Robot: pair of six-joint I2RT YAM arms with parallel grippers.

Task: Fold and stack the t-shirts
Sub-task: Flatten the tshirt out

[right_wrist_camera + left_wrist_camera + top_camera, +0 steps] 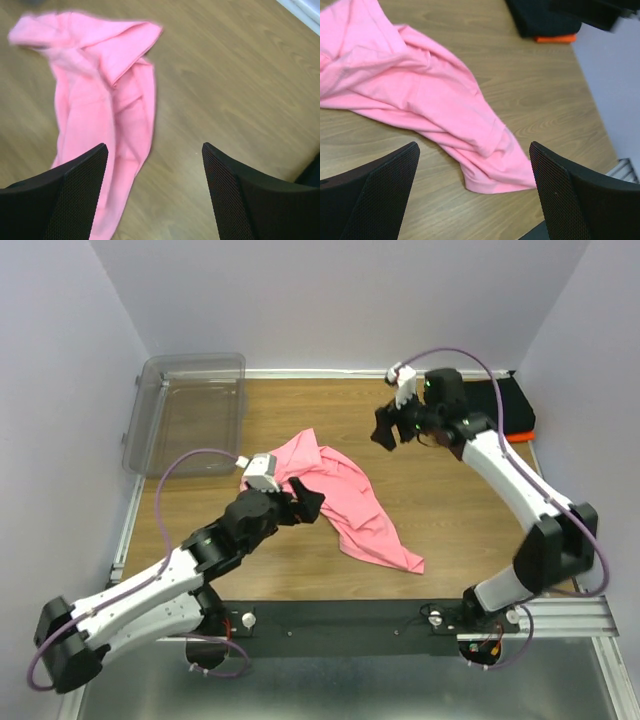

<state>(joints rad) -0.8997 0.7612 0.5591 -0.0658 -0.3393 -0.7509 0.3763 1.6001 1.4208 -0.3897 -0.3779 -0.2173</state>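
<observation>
Salmon-pink and crumpled, the pink t-shirt (350,502) lies unfolded near the middle of the wooden table (450,510). It forms a long heap running from far left to near right and ends in a narrow tip toward the near edge. Only the overhead view shows its whole outline. In the left wrist view the pink t-shirt (430,95) shows its creases and hemmed tip, but its far part is cut off at the top and left of the frame. In the right wrist view the pink t-shirt (100,95) is blurred, with a folded-over flap at one end and the other end hidden behind a finger. No view shows which part is neck or sleeve.

The left gripper (305,502) hangs at the shirt's left edge, jaws spread wide and holding nothing. Through its own camera the left gripper (474,150) frames cloth in the gap, but it does not touch the shirt. The right gripper (388,430) hangs over bare wood on the shirt's far-right side, apart from it. Its own camera shows the right gripper (154,147) also wide and empty.

The folded black t-shirt (512,400) sits in the far right corner on the orange t-shirt (520,435), of which only a thin edge shows. The right arm covers part of that stack from above. The clear bin (190,410) stands in the far left corner, close to the pink shirt's left end. Bare wood lies open between the pink shirt and the stack.
</observation>
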